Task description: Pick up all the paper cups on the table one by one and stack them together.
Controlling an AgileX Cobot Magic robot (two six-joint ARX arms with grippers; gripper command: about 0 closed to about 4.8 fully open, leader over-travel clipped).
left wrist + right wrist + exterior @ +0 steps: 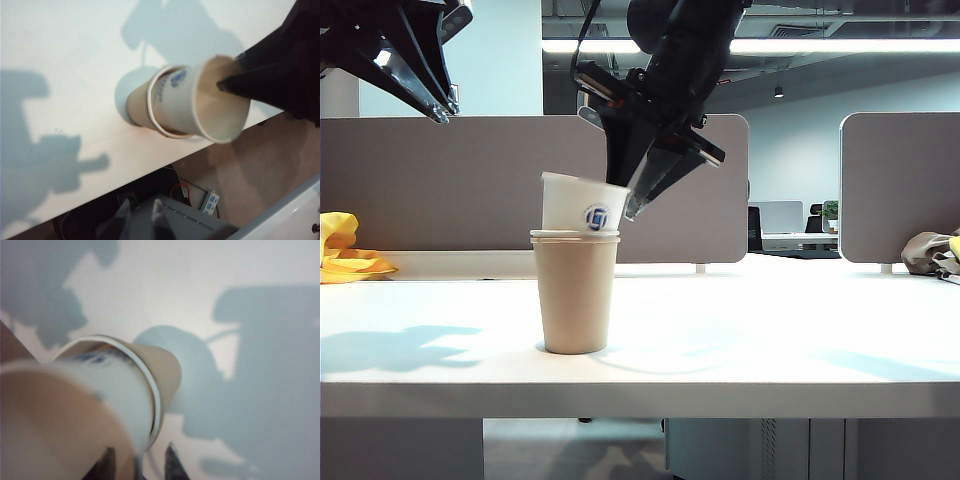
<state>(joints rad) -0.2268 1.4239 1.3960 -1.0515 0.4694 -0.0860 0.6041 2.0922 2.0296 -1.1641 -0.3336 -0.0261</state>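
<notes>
Paper cups stand stacked near the front edge of the white surface [800,330]: the brown cup [575,295] is upright, and a white logo cup [582,207] sits tilted in its mouth. The right tool [642,195] hangs at the white cup's rim, fingers parted, one inside. The left tool [440,100] hovers high and well apart; it is empty, but I cannot tell how far open it is.

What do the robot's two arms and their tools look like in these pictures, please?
Both are black. The left tool ends in long angular fingers with a pale patch on one. The right tool tapers to pointed fingers with grey inner faces below a bulky rounded wrist, and a thin black cable loops beside it.
</notes>
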